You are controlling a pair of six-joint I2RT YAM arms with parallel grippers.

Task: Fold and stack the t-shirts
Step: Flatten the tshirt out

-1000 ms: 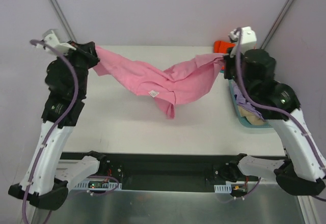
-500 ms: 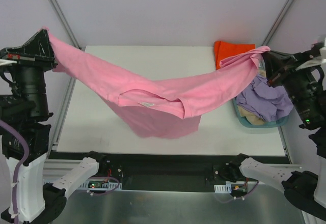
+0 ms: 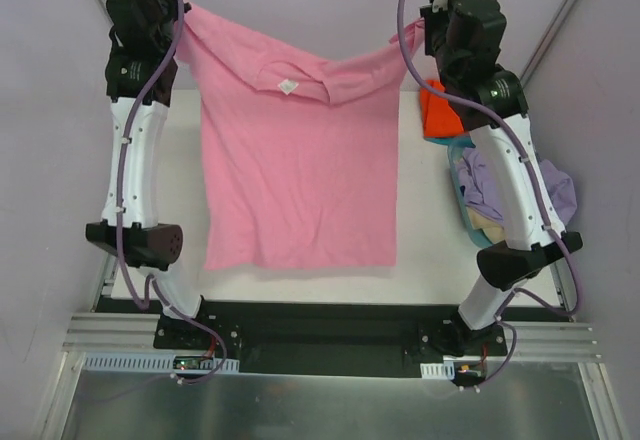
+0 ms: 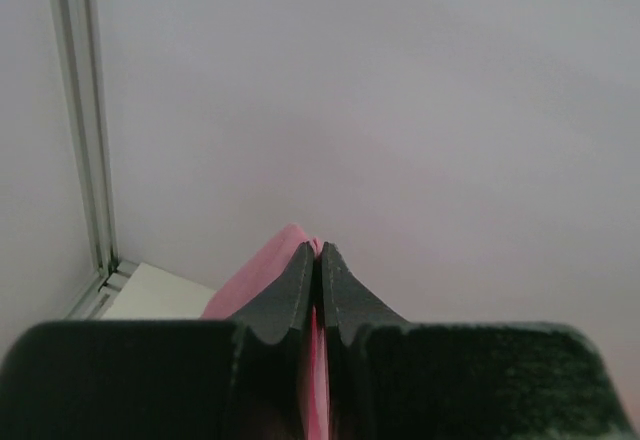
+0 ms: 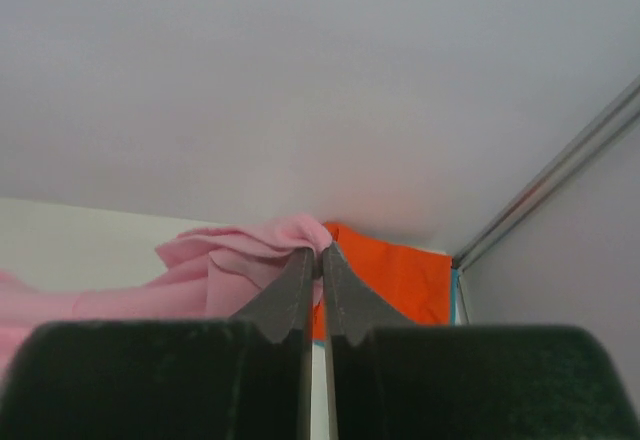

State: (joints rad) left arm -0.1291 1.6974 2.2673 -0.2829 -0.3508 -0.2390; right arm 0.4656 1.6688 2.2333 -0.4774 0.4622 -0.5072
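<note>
White table [image 3: 425, 250], left hand [image 3: 183, 8] and right hand [image 3: 442, 18] pinching hanging pink t-shirt [image 3: 300, 180], orange-red t-shirt [image 3: 437, 115], seemingly full basket [image 3: 463, 210] at right

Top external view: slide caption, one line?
Left gripper and right gripper pinch the pink t-shirt by its shoulders, holding it spread over the table; orange-red t-shirt at right.

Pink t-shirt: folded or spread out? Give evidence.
Spread out: the pink t-shirt hangs open, unfolded, between the left gripper and right gripper, which pinch its top corners.
</note>
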